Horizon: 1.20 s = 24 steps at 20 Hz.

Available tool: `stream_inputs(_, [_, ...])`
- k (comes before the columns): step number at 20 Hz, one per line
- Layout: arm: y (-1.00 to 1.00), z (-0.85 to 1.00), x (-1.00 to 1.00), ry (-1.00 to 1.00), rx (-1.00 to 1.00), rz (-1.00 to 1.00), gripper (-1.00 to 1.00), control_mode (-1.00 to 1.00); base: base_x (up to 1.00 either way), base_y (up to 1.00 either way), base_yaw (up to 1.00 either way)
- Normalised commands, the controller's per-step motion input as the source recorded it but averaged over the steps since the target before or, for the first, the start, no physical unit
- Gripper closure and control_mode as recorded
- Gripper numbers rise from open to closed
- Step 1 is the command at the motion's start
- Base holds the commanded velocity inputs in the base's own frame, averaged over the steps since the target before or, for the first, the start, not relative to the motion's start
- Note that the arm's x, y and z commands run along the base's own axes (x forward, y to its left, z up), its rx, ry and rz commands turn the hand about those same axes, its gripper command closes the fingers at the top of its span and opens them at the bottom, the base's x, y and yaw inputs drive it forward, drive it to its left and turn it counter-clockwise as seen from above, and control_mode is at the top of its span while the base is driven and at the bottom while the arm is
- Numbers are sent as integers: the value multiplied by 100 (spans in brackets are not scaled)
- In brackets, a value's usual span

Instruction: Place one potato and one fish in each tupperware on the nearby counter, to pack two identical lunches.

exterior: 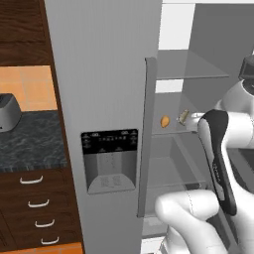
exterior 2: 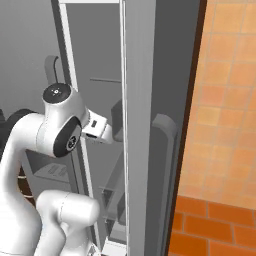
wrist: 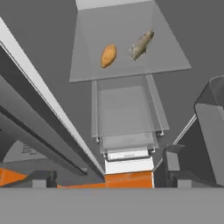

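An orange-brown potato (wrist: 108,56) and a grey-brown fish (wrist: 141,45) lie side by side on a glass shelf (wrist: 127,70) inside the open fridge. My gripper (wrist: 109,178) is open, with nothing between its fingertips (wrist: 43,178), and hangs back from the shelf, apart from both foods. From the left base view the potato (exterior: 165,121) and fish (exterior: 183,117) sit just left of my white hand (exterior: 194,119). The dark speckled counter (exterior: 30,141) lies at the far left. The tupperware is out of view.
The grey fridge door (exterior: 109,74) with its dispenser panel (exterior: 109,159) stands between the counter and the fridge interior. A silver toaster (exterior: 7,113) sits on the counter. Clear drawers (wrist: 127,113) lie below the shelf. An orange tiled wall (exterior 2: 225,125) flanks the fridge.
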Motion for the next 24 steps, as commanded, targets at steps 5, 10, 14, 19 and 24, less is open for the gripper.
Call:
stream_inputs(5, [-54,-24,100,1,12,14,-100,-100,0,0,0])
stream_inputs(10, [-33,-23,100,0,2,2,-100,-100,0,0,0])
stream_inputs(14, [0,-14,100,0,-10,-12,-100,-100,0,0,0])
stream_inputs(19, [-15,-25,85,2,-11,-22,-100,-100,0,0,0])
stream_inputs(24, [-42,-15,60,18,7,-6,-100,-100,0,0,0])
